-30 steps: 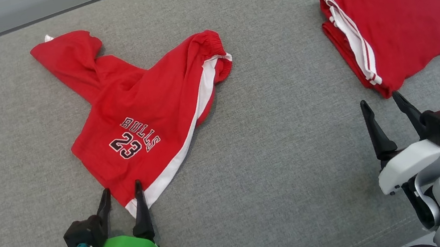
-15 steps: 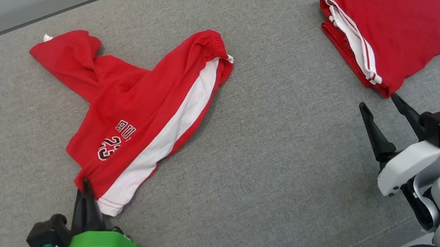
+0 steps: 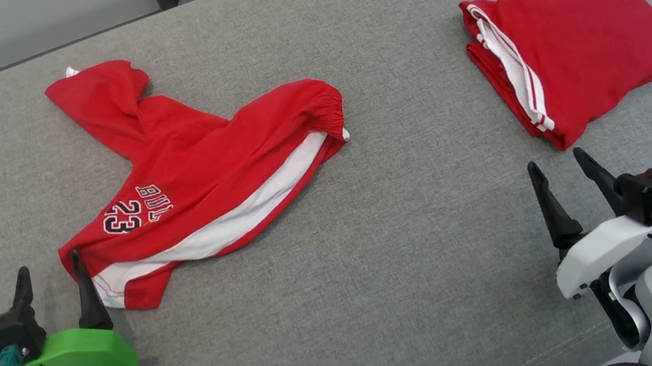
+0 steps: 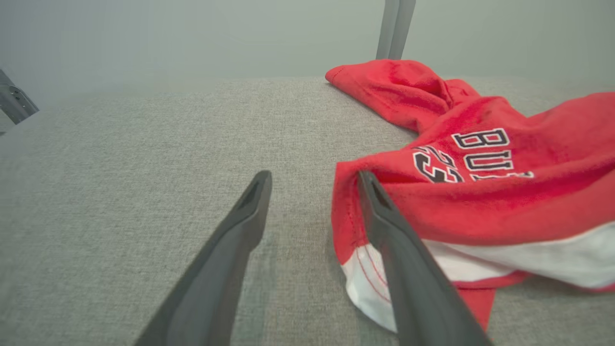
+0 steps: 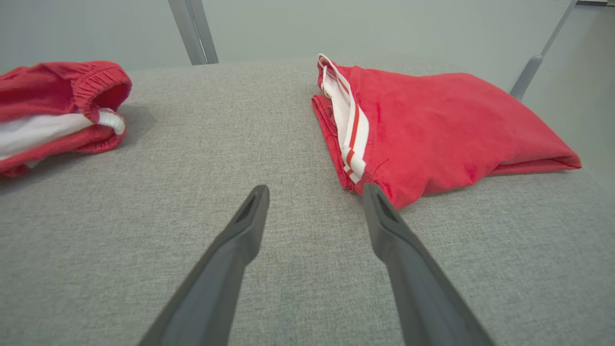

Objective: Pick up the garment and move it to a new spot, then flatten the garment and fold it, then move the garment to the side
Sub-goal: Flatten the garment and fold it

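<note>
**Item 1. Red shorts** point(image 3: 197, 172) point(image 4: 480, 192) point(image 5: 53, 110). Task garment. Red cloth with a white side panel and an elastic waistband. The print reads "23" in full, with the first letters of a word beside it; the rest is lost in a fold. The shorts lie crumpled on the left half of the table. One leg reaches toward the far left corner, the waistband points toward the middle, and the hem corner sits nearest the front edge at the left. They are not flattened or folded.

**Item 2. Folded red garment** point(image 3: 583, 43) point(image 5: 456, 125). Red with white stripes along one edge, folded into a flat packet. It lies on the right half of the table near the right edge, well apart from the shorts.

**Item 3. Left gripper** point(image 3: 48, 263) point(image 4: 314, 175). Green-shelled, at the front left of the table. The claw is spread partway and holds nothing, with bare table between the fingers. The finger nearer the middle of the table stands against the hem corner of the shorts. Whether it presses the cloth cannot be told.

**Item 4. Right gripper** point(image 3: 555, 158) point(image 5: 315, 187). White-shelled, at the front right of the table. The claw is spread wide and empty. Its fingertips are just short of the near corner of the folded garment and clear of it.

**Item 5. Table** point(image 3: 427, 225). Covered in grey woven fabric. It carries both garments.
</note>
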